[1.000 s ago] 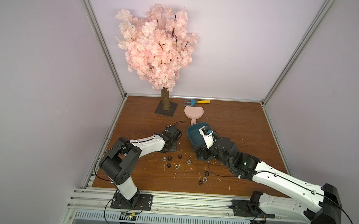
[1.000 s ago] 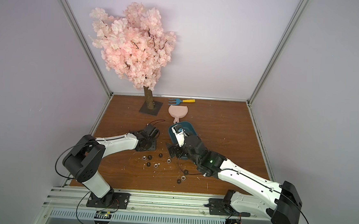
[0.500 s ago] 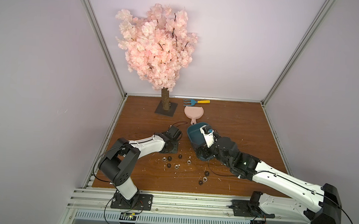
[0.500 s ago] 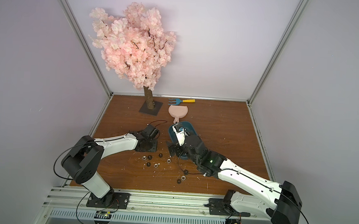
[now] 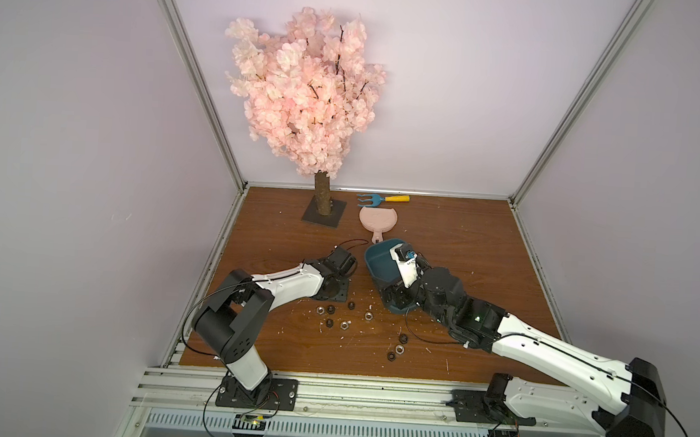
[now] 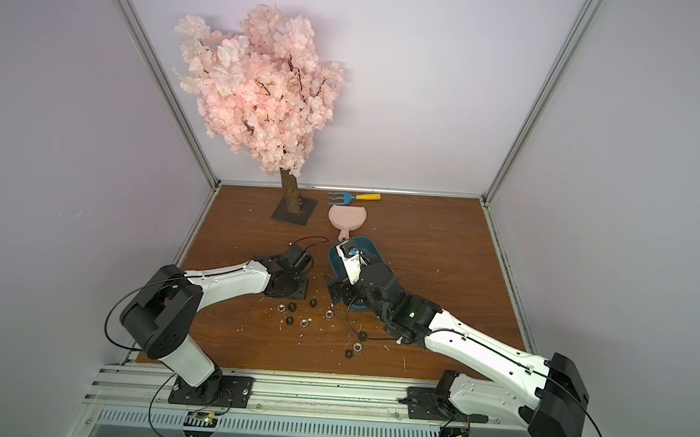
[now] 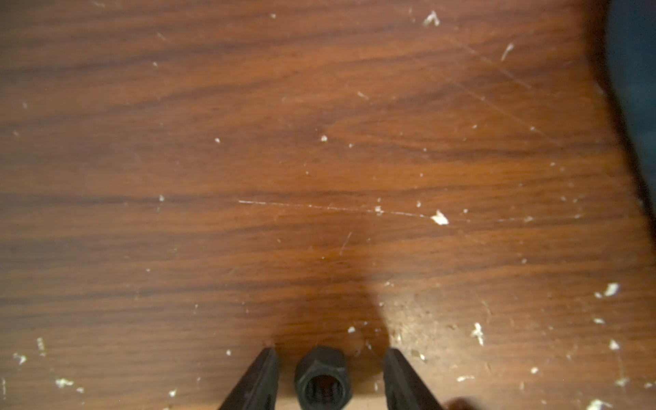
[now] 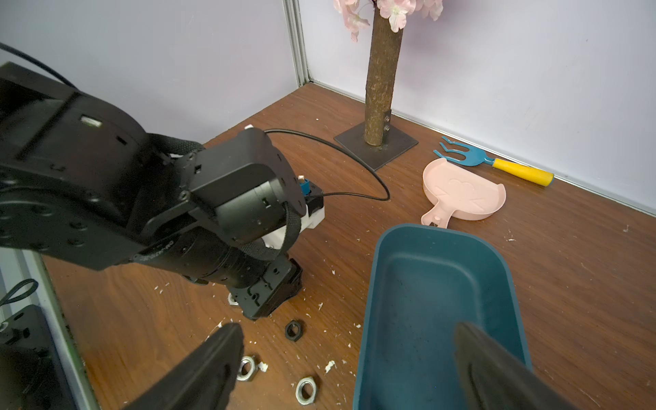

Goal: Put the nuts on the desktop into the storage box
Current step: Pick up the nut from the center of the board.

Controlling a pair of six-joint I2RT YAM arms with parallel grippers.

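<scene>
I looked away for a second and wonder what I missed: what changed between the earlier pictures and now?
Almost nothing moved. The left gripper stays low beside the storage box; its jaws now stand apart with a black nut loose between them, but the earlier views are too distant to show whether it was gripped. The right gripper, the box and the scattered nuts kept their places.

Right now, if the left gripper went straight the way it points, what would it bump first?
Probably the desktop: the left gripper points down at it. A black nut sits between its open fingers, touching neither, so the fingers would likely pass either side of it.
</scene>
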